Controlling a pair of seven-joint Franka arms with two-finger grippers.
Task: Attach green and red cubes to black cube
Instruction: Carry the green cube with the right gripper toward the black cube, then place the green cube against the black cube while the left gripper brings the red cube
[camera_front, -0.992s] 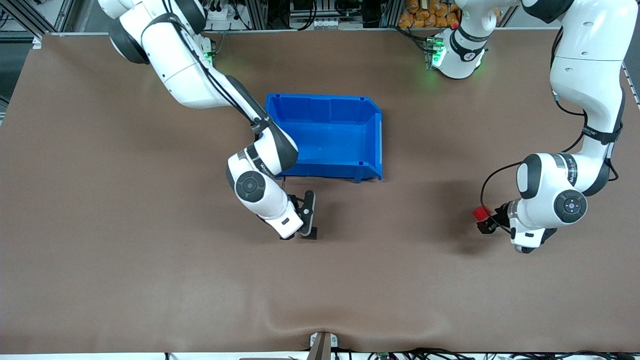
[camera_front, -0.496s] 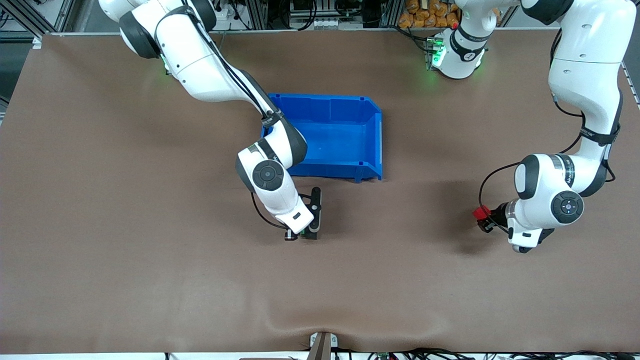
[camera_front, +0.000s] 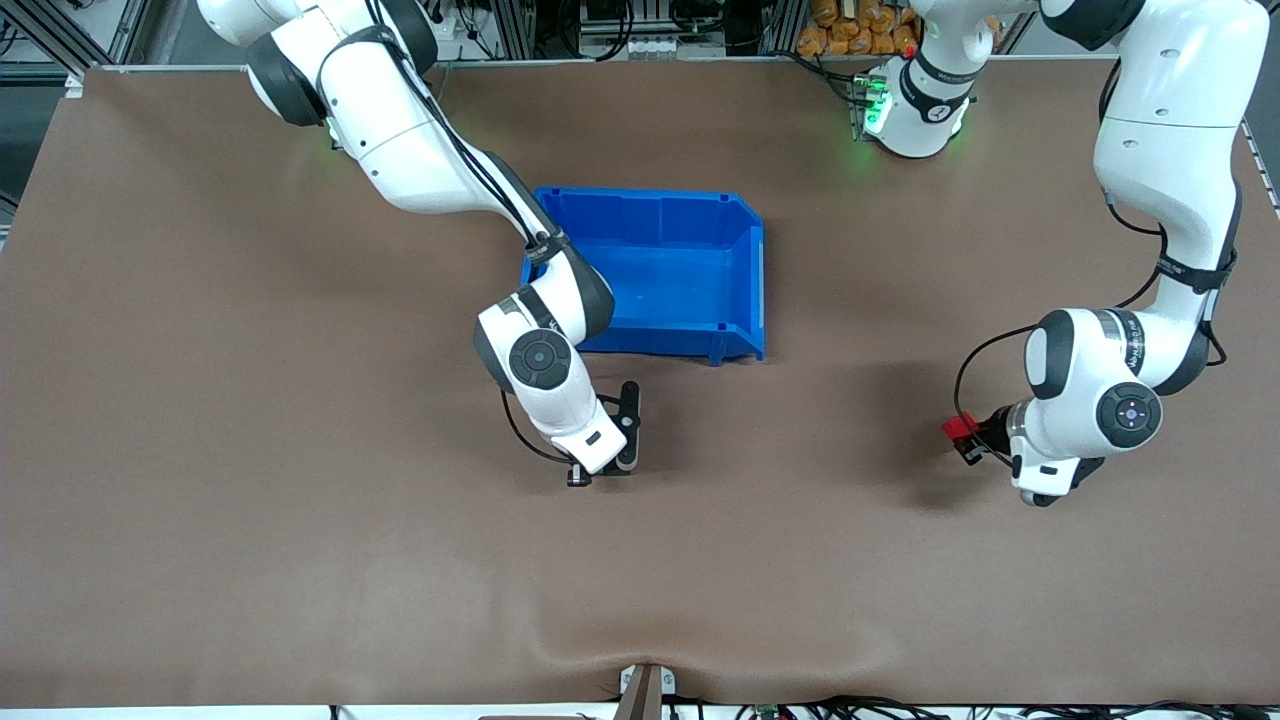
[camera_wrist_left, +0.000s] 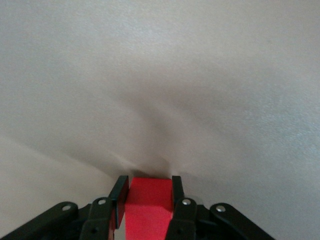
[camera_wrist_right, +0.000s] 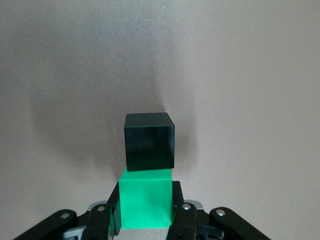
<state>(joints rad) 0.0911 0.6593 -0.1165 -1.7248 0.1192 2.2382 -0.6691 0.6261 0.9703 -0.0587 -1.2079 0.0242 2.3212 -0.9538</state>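
My right gripper (camera_front: 603, 468) is low over the table, nearer the front camera than the blue bin (camera_front: 745, 345). In the right wrist view it (camera_wrist_right: 146, 194) is shut on the green cube (camera_wrist_right: 146, 202). The black cube (camera_wrist_right: 150, 142) sits against the green cube's outer face, touching it. In the front view the right hand hides the green cube. My left gripper (camera_front: 968, 440) is low over the table toward the left arm's end, shut on the red cube (camera_front: 955, 428). The left wrist view shows the red cube (camera_wrist_left: 149, 202) between the fingers of the left gripper (camera_wrist_left: 148, 187).
The blue bin is open-topped and holds nothing, and it stands mid-table. The right arm's forearm crosses over its corner. Bare brown table lies between the two grippers. The table covering bulges slightly at the front edge (camera_front: 640, 650).
The right arm's wrist has swung toward the left arm's end of the table, with the gripper staying low at the same spot. The left gripper with the red cube has barely shifted.
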